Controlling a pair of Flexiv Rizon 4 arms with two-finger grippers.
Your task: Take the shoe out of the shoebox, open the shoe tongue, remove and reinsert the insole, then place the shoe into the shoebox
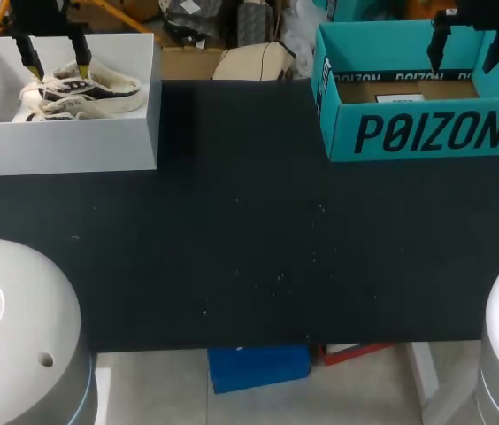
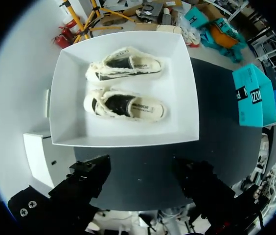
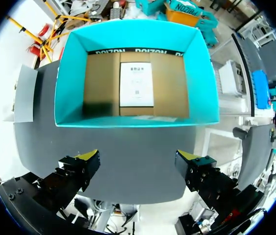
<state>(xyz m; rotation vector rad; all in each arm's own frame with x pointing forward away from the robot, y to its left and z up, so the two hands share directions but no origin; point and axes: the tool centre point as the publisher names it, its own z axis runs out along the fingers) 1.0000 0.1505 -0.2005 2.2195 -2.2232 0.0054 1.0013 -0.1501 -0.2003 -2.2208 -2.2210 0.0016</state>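
Note:
A white box (image 1: 64, 142) stands at the table's far left with two cream-and-black shoes (image 1: 86, 88) lying side by side in it; the left wrist view shows the nearer shoe (image 2: 126, 104) and the farther shoe (image 2: 126, 67). My left gripper (image 1: 53, 55) hangs open above that white box (image 2: 69, 132), holding nothing. At the far right stands a teal shoebox (image 1: 418, 133) with a bare cardboard floor and a white label (image 3: 137, 84). My right gripper (image 1: 466, 49) hovers open over the teal shoebox (image 3: 74, 58), also with nothing in it.
The black table mat (image 1: 258, 239) stretches between the two boxes. Beyond the back edge lie a beige object (image 1: 254, 62) and other clutter.

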